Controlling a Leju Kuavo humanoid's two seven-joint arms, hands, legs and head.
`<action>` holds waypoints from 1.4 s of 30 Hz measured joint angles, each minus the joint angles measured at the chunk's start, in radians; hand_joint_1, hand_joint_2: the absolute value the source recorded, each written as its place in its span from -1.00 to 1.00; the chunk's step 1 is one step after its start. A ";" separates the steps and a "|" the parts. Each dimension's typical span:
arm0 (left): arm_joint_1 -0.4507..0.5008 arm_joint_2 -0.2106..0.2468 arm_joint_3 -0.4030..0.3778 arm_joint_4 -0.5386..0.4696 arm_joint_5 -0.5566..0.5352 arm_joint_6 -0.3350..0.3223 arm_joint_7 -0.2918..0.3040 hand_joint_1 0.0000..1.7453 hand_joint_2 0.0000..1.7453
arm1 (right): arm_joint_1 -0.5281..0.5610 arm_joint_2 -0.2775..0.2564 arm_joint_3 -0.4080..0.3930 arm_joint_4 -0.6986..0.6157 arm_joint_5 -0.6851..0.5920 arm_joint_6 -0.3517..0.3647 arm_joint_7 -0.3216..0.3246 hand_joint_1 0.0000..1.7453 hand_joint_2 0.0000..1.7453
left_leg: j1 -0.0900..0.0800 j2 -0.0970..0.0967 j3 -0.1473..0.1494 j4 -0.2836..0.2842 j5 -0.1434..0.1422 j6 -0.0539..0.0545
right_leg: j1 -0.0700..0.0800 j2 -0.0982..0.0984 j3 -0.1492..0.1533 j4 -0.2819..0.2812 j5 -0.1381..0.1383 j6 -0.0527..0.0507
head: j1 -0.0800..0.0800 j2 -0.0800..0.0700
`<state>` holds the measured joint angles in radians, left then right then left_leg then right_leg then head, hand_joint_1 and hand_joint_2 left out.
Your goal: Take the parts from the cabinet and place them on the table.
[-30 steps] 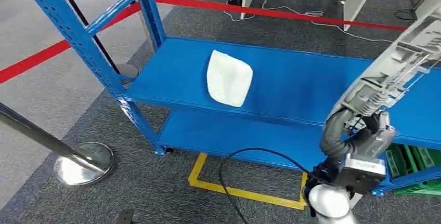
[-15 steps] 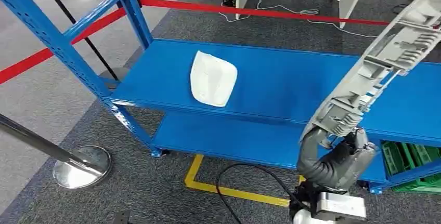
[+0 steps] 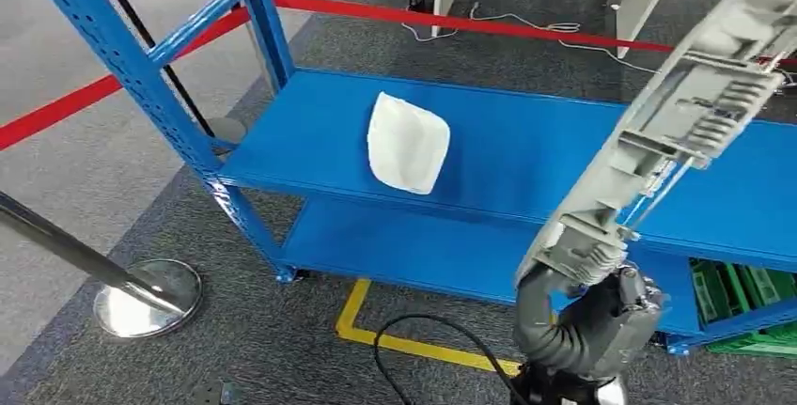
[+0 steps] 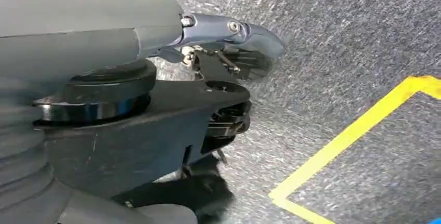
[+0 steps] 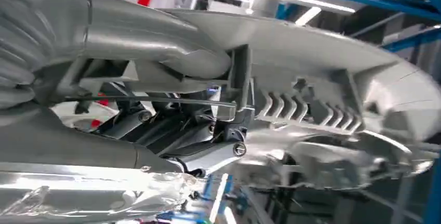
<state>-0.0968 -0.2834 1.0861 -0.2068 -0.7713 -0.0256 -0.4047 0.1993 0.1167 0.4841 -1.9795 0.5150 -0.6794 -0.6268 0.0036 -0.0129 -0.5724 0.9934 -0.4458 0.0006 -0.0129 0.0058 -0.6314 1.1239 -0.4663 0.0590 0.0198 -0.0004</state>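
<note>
Gripping one end of a long grey ribbed part (image 3: 691, 104), right hand (image 3: 601, 316) carries it angled up and away, likely for clearance. White part (image 3: 407, 142) lies on blue cabinet shelf (image 3: 526, 151), well beyond. Left hand (image 4: 229, 73) hangs empty, fingers loosely apart.

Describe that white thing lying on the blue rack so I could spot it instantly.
Find the blue metal rack beside the red barrier tape. On its upper shelf, toward the left end, lies a white part, rounded at one end and squarer at the other. It is the sole pale item resting there, apart from the long grey ribbed part that the right robot hand holds.
</note>
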 joint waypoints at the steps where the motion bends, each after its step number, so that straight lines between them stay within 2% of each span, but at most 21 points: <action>1: 0.000 0.000 0.003 0.000 0.001 -0.002 0.000 -1.00 1.00 | 0.000 -0.002 0.001 0.000 0.001 0.000 0.002 1.00 1.00 | -0.002 -0.001 0.001 0.003 -0.004 -0.007 | -0.003 -0.003 0.034 -0.071 0.006 0.003 | 0.000 0.000; 3: 0.000 0.002 0.008 0.000 0.002 -0.004 0.000 -1.00 1.00 | 0.003 -0.005 0.006 0.001 -0.001 -0.001 0.008 1.00 1.00 | -0.010 -0.002 -0.004 0.008 -0.002 -0.015 | -0.001 0.007 0.038 -0.077 0.006 -0.019 | -0.004 0.000; 7: 0.000 0.003 0.019 0.000 0.000 -0.018 0.000 -1.00 1.00 | 0.003 -0.008 0.013 0.001 -0.013 -0.001 0.027 1.00 1.00 | -0.004 0.001 -0.008 0.018 -0.018 -0.034 | 0.000 0.008 0.040 -0.080 0.010 -0.046 | -0.009 0.000; 11: 0.000 0.004 0.025 0.000 0.011 -0.024 0.005 -1.00 1.00 | 0.006 -0.009 0.014 0.003 -0.013 -0.001 0.034 1.00 1.00 | -0.003 0.001 -0.145 0.303 -0.149 -0.042 | 0.001 0.003 0.037 -0.080 0.010 -0.054 | -0.016 0.000; 13: 0.002 0.005 0.029 0.000 0.017 -0.021 0.017 -1.00 1.00 | 0.006 -0.009 0.014 0.005 -0.010 -0.001 0.037 1.00 1.00 | -0.003 0.001 -0.146 0.299 -0.117 -0.039 | 0.002 0.004 0.038 -0.080 0.011 -0.055 | -0.016 0.000; 16: 0.001 0.005 0.034 0.000 0.017 -0.021 0.026 -1.00 1.00 | 0.005 -0.009 0.015 0.008 -0.010 -0.001 0.042 1.00 1.00 | -0.003 0.001 -0.026 0.063 0.003 -0.025 | 0.002 0.007 0.041 -0.079 0.013 -0.051 | -0.016 0.000; 17: -0.001 0.005 0.037 0.000 0.017 -0.021 0.026 -1.00 1.00 | 0.005 -0.009 0.015 0.009 -0.010 -0.001 0.042 1.00 1.00 | -0.005 0.001 -0.006 0.019 0.001 -0.022 | 0.010 0.008 0.036 -0.074 0.011 -0.044 | -0.015 0.000; 19: -0.001 0.003 0.042 0.000 0.017 -0.024 0.027 -1.00 1.00 | 0.004 -0.010 0.015 0.010 -0.009 -0.001 0.043 1.00 1.00 | -0.006 -0.002 -0.013 0.013 0.001 -0.020 | 0.008 0.009 0.029 -0.078 0.019 -0.031 | -0.013 0.000; 21: 0.002 0.003 0.045 0.000 0.017 -0.024 0.027 -1.00 1.00 | 0.002 -0.011 0.017 0.010 -0.010 -0.001 0.047 1.00 1.00 | -0.005 -0.001 -0.014 0.005 0.011 -0.008 | 0.005 0.009 0.030 -0.083 0.025 -0.018 | -0.015 0.000; 23: 0.000 0.001 0.046 0.000 0.017 -0.026 0.027 -1.00 1.00 | 0.002 -0.013 0.018 0.010 -0.010 -0.001 0.050 1.00 1.00 | -0.001 0.001 -0.017 0.000 0.019 0.004 | 0.004 0.004 0.011 -0.040 -0.029 -0.011 | -0.008 0.000; 25: 0.000 0.001 0.047 0.000 0.016 -0.027 0.027 -1.00 1.00 | 0.000 -0.014 0.018 0.012 -0.010 -0.001 0.052 1.00 1.00 | -0.001 0.003 -0.027 0.000 0.025 0.010 | 0.003 0.003 -0.044 0.119 -0.126 -0.006 | -0.005 0.000; 27: 0.000 0.001 0.047 0.000 0.013 -0.027 0.028 -1.00 1.00 | -0.001 -0.016 0.018 0.018 -0.010 -0.001 0.056 1.00 1.00 | -0.002 0.005 -0.038 0.000 0.035 0.009 | 0.003 0.003 -0.072 0.216 -0.162 -0.002 | -0.005 0.000; 29: 0.000 0.001 0.047 0.000 0.011 -0.027 0.031 -1.00 1.00 | -0.001 -0.016 0.018 0.020 -0.010 -0.001 0.058 1.00 1.00 | -0.002 0.005 -0.048 0.001 0.045 0.006 | 0.003 0.002 -0.013 0.139 -0.114 -0.002 | -0.004 0.000; 31: 0.000 0.000 0.047 0.000 0.009 -0.027 0.031 -1.00 1.00 | -0.003 -0.016 0.018 0.022 -0.011 -0.001 0.060 1.00 1.00 | 0.002 0.002 -0.056 0.003 0.054 -0.004 | 0.000 0.000 0.115 -0.063 -0.050 0.000 | -0.004 0.000; 32: 0.000 0.003 0.047 0.000 0.008 -0.027 0.031 -1.00 1.00 | -0.006 -0.016 0.019 0.023 -0.011 -0.001 0.060 1.00 1.00 | -0.003 0.002 -0.060 0.004 0.060 -0.012 | 0.005 0.002 0.140 -0.099 -0.068 -0.004 | -0.005 0.000; 33: 0.000 0.002 0.047 0.000 0.008 -0.028 0.031 -1.00 1.00 | -0.005 -0.016 0.020 0.023 -0.011 -0.001 0.060 1.00 1.00 | -0.004 0.002 -0.059 0.003 0.065 -0.016 | 0.005 0.009 0.129 -0.090 -0.046 -0.015 | -0.006 0.000; 36: 0.000 0.003 0.047 -0.001 0.008 -0.028 0.031 -1.00 1.00 | -0.005 -0.016 0.020 0.025 -0.010 -0.001 0.060 1.00 1.00 | -0.003 0.001 -0.063 0.000 0.084 -0.032 | 0.006 0.009 0.104 -0.091 -0.042 -0.032 | -0.006 0.000; 37: 0.000 0.004 0.048 0.000 0.007 -0.028 0.031 -1.00 1.00 | -0.006 -0.016 0.021 0.026 -0.011 -0.001 0.061 1.00 1.00 | -0.001 0.002 -0.069 0.004 0.072 -0.036 | 0.002 0.005 0.100 -0.093 -0.033 -0.045 | -0.005 0.000; 38: 0.000 0.004 0.047 -0.001 0.007 -0.028 0.031 -1.00 1.00 | -0.006 -0.016 0.021 0.026 -0.010 -0.001 0.061 1.00 1.00 | -0.002 0.002 -0.081 0.030 0.027 -0.042 | 0.001 0.005 0.096 -0.093 -0.024 -0.052 | -0.009 0.000; 40: -0.001 0.005 0.047 0.000 0.006 -0.028 0.031 -1.00 1.00 | -0.006 -0.016 0.021 0.026 -0.010 -0.001 0.061 1.00 1.00 | -0.001 0.002 -0.128 0.170 -0.079 -0.050 | 0.002 0.004 0.073 -0.092 -0.007 -0.058 | -0.012 0.000; 42: -0.001 0.006 0.047 -0.001 0.006 -0.028 0.031 -1.00 1.00 | -0.005 -0.016 0.021 0.026 -0.011 -0.001 0.062 1.00 1.00 | -0.002 0.002 -0.163 0.304 -0.133 -0.050 | 0.006 0.002 0.049 -0.091 0.010 -0.060 | -0.011 0.000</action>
<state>-0.0975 -0.2777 1.1334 -0.2075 -0.7652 -0.0534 -0.3738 0.1941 0.1011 0.5051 -1.9535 0.5043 -0.6802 -0.5646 0.0018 -0.0107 -0.7357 1.2972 -0.5790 -0.0495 -0.0073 0.0079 -0.5822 1.0330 -0.4564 -0.0005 0.0088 -0.0004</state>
